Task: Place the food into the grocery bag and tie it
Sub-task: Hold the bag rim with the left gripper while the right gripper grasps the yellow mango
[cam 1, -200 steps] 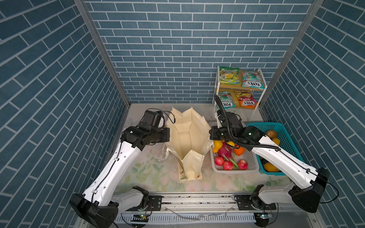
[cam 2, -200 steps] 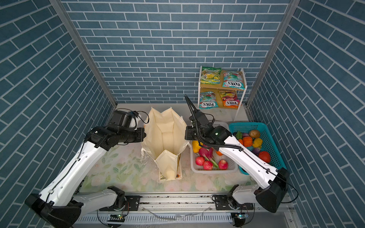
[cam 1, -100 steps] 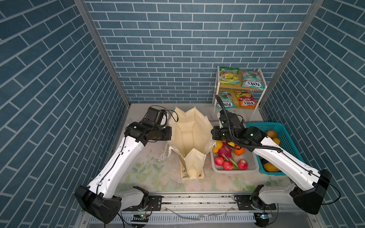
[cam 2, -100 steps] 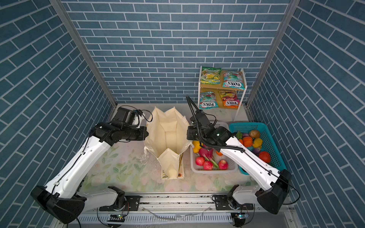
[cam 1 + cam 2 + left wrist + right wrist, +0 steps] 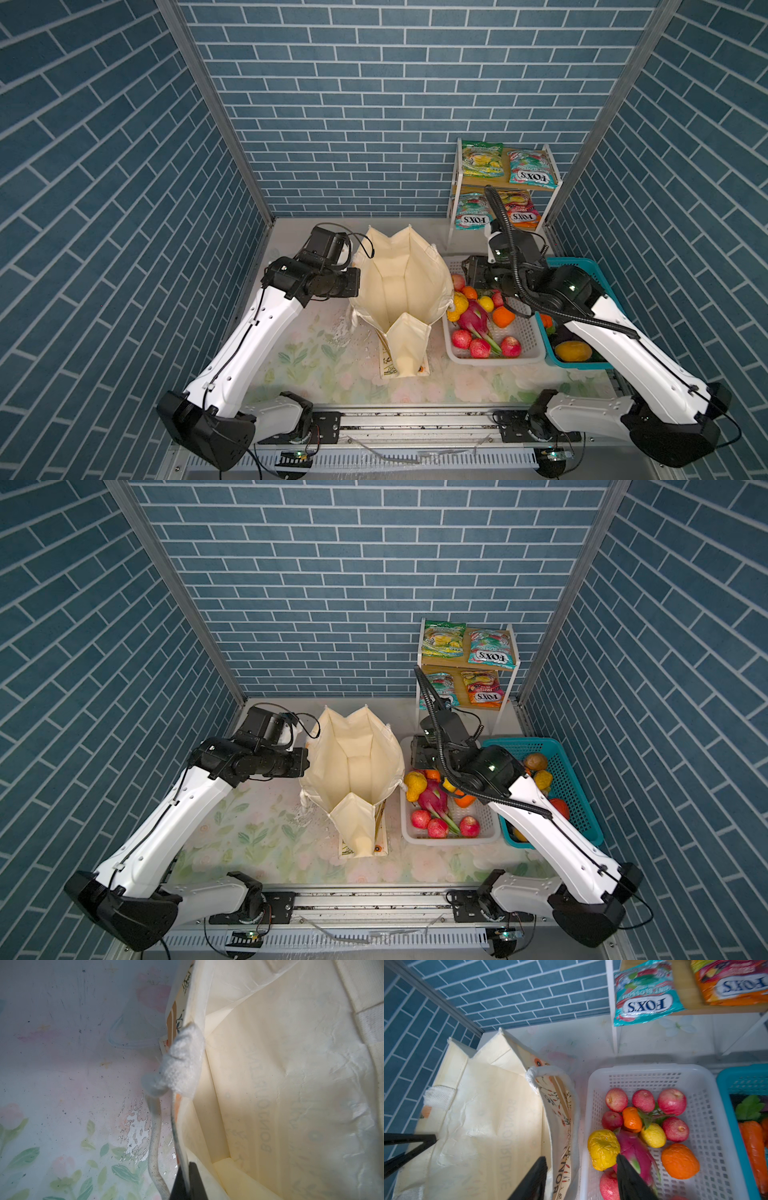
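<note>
Within left claw (image 5: 188,1180), grocery bag (image 5: 270,1084) rim

Looks like a robot lab booth dressed up as a mini grocery shop. You've got blue brick-print wall panels (image 5: 374,104), a small white-framed wooden shelf rack (image 5: 490,183) with shiny FOX'S packets (image 5: 532,168), a white perforated plastic basket (image 5: 523,328) of plastic-looking fruit (image 5: 478,320), and white robot arms (image 5: 257,332) on a metal rail (image 5: 415,419).
</note>
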You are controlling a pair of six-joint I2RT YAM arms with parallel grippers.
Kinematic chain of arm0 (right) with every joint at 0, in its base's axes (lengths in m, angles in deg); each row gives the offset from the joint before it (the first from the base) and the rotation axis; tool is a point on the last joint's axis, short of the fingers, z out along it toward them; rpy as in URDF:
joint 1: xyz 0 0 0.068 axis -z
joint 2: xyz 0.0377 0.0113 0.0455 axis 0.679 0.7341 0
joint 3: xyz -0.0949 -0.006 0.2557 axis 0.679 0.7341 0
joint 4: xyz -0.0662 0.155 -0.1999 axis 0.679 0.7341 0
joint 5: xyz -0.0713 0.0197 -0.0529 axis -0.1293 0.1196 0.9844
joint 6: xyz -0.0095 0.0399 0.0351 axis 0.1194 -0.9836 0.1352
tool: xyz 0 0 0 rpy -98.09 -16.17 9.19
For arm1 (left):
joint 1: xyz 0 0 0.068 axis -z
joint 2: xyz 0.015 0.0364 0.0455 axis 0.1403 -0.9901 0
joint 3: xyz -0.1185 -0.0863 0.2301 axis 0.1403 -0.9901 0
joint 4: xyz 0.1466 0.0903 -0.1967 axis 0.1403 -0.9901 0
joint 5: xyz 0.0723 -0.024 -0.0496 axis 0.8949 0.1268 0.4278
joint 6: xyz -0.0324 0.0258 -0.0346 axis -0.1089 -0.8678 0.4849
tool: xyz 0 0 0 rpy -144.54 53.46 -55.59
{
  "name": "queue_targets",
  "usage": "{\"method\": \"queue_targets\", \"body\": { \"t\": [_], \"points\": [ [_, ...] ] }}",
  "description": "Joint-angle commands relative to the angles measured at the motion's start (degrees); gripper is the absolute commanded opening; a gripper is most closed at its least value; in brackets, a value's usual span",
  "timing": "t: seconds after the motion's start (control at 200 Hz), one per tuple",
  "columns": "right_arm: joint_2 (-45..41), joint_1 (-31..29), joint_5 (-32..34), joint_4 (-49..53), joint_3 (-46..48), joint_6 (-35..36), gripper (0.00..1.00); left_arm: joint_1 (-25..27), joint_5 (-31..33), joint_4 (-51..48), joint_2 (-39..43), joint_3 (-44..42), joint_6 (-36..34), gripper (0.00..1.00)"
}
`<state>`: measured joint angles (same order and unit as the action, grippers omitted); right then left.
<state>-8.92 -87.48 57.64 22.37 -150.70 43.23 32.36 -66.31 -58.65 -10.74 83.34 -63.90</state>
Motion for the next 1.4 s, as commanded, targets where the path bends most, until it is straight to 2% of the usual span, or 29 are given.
{"method": "queue_targets", "body": {
  "t": [0.0,0.25,0.625,0.685,0.775,0.925,1.396],
  "points": [
    [-3.6,2.5,3.2,5.3,-0.4,0.5,0.55,0.2,0.7,-2.1,0.7,0.5,-0.8,0.00],
    [-7.9,8.8,-6.4,3.7,9.6,-3.3,0.56,0.2,1.2,-3.4,-0.9,3.0,-2.0,0.00],
    [-3.5,10.4,-17.5,-4.5,20.3,-7.5,0.60,0.2,1.6,-3.3,-2.6,3.7,-3.1,0.00],
    [-2.7,10.3,-18.3,-5.9,21.2,-7.7,0.61,0.2,1.7,-3.2,-2.7,3.7,-3.1,0.00],
    [-1.7,10.4,-19.6,-8.4,22.5,-7.6,0.74,0.2,1.8,-3.3,-2.9,4.1,-3.5,0.00],
    [-0.8,10.3,-20.1,-11.6,24.5,-7.9,0.83,0.2,1.9,-3.2,-2.9,4.3,-3.6,0.00],
    [3.5,10.4,-20.9,-15.2,27.3,-9.9,0.81,0.2,1.5,-2.4,-2.2,2.7,-4.1,0.00]
  ]
}}
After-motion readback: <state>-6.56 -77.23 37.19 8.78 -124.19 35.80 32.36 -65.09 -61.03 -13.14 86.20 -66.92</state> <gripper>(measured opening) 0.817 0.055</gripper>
